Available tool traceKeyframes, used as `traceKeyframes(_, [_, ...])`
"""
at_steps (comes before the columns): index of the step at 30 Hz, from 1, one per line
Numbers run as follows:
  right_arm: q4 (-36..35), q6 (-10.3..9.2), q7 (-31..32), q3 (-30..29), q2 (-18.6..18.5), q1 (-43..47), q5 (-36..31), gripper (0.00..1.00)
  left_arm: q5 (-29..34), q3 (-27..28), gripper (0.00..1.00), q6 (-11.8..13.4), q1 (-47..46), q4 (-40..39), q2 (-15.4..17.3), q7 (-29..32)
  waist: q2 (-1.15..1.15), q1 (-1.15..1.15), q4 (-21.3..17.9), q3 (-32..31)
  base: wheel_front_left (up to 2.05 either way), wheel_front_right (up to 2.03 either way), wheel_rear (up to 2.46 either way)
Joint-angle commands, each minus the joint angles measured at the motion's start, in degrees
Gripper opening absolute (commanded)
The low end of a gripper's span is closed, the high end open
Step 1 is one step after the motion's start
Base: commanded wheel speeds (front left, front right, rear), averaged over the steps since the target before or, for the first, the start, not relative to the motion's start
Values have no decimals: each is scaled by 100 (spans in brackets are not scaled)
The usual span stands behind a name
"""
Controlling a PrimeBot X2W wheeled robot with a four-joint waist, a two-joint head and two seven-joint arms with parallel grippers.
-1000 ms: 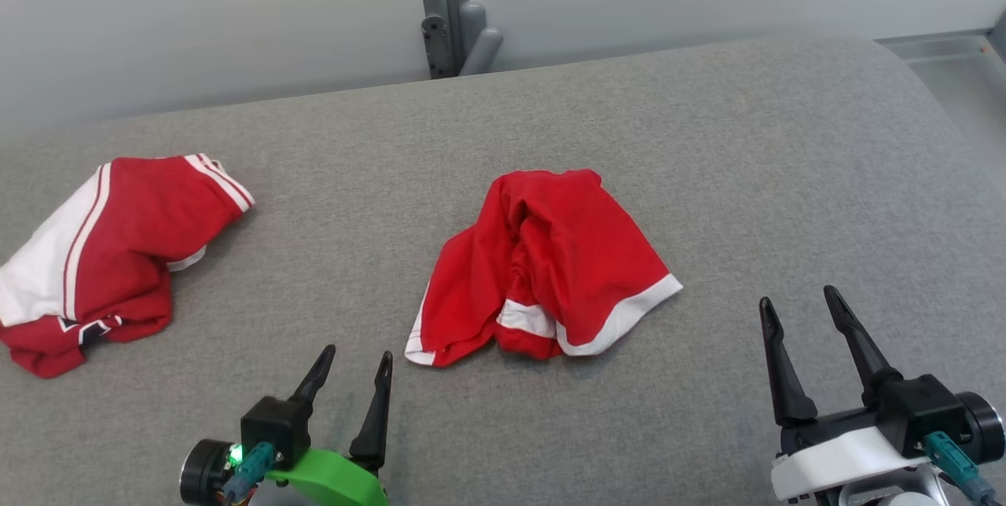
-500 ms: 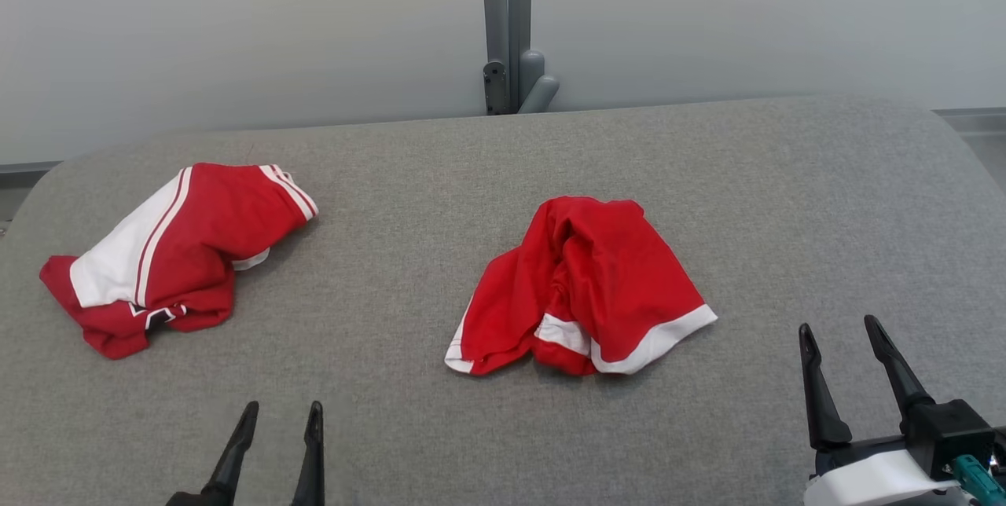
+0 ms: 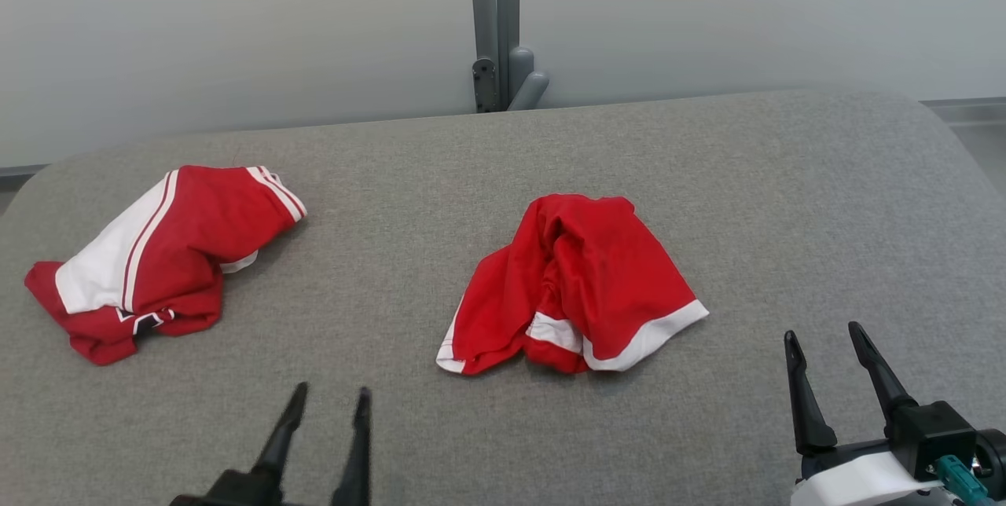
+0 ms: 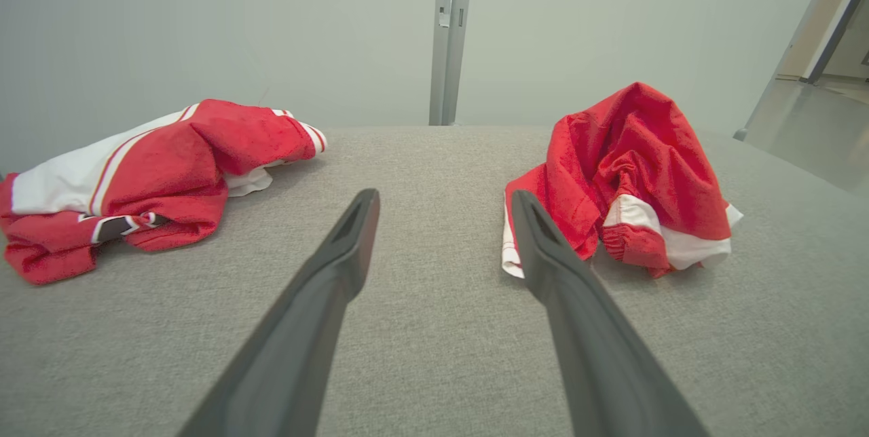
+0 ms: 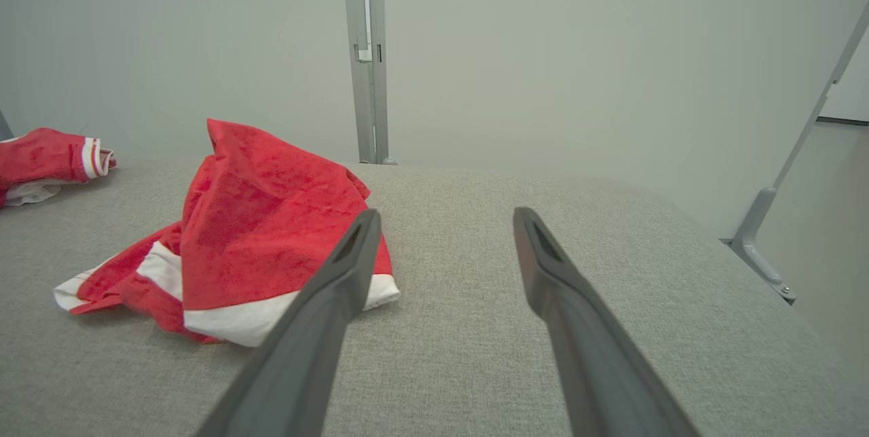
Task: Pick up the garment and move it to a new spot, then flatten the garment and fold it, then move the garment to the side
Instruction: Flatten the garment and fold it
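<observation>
Where the head view's near edge cuts in, the left gripper [image 3: 332,390] sits at near left w/ both dark fingers spread, nothing btwn them, tips pointing toward the far side over bare grey cloth. The left wrist view agrees: left gripper [image 4: 445,194] released, only tabletop visible thru the gap. At near right, the right gripper [image 3: 821,330] is likewise parted and empty, mounted on a white housing w/ a teal connector. Its fingers [image 5: 326,301] in the right wrist view frame plain fabric.

Next out, approx. ctr of the grey fabric-covered table [image 3: 786,199], lie the red shorts [image 3: 581,278], crumpled in a heap. A broad white hem band runs along the near-right side and a thin white edge shows at the near-left corner. They're farther than both grippers and touch neither. In the left wrist view the red shorts [image 4: 631,152] sit right of the fingers. In the right wrist view the red shorts [image 5: 271,206] sit left of them, w/ one finger overlapping the hem in the picture only.

Over at far left, well apart from the shorts, is a red-and-white striped garment [image 3: 165,254], also bunched, w/ a white panel, thin red stripes and a striped cuff at its far-right end.

Beyond the table's far edge stands a grey metal post [image 3: 491,19] w/ a bracket at its foot, against a pale wall.
</observation>
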Motion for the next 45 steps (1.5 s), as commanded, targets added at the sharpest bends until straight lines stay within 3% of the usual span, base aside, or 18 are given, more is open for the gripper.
traceKeyframes(1, [9,-8,-18,39,6,-83,49,100,-69,-309,100,-36,-284,94,-19,1,64,0,-62,52,0,0,0])
traceKeyframes(5, [-32,-8,-18,96,4,-162,62,100,-362,-1228,100,-37,-887,550,71,2,64,0,-217,141,0,0,0])
traceKeyframes(7, [-44,-8,-18,107,7,-192,64,100,-485,-1381,100,-38,-1057,733,54,3,64,0,-266,169,0,0,0])
traceKeyframes(8, [-39,-8,-18,156,13,-239,77,100,-632,-1763,100,-39,-1416,1136,18,114,64,0,-392,224,0,0,0])
traceKeyframes(13, [-42,-8,-18,213,22,-300,104,100,-999,-2221,100,-39,-2093,1996,-18,409,64,0,-667,317,0,0,0])
traceKeyframes(20, [12,-8,-18,206,34,-353,160,100,-1726,-2395,100,-40,-2889,3122,-23,499,64,0,-1075,504,0,0,0])
traceKeyframes(33, [124,-8,-18,283,33,-530,279,100,-2360,-2951,100,-40,-3532,3965,68,372,64,0,-1245,647,0,0,0])
traceKeyframes(34, [129,-8,-18,283,34,-523,287,100,-2388,-2987,84,-40,-3542,3996,63,340,64,0,-1248,634,0,0,0])
traceKeyframes(38, [140,-8,-18,261,34,-464,293,100,-2440,-3170,0,-40,-3609,4050,88,279,64,0,-1229,597,0,0,0])
traceKeyframes(45, [143,-8,-18,247,33,-422,318,100,-2537,-3376,0,-41,-3806,3777,203,279,64,0,-1211,527,0,0,0])
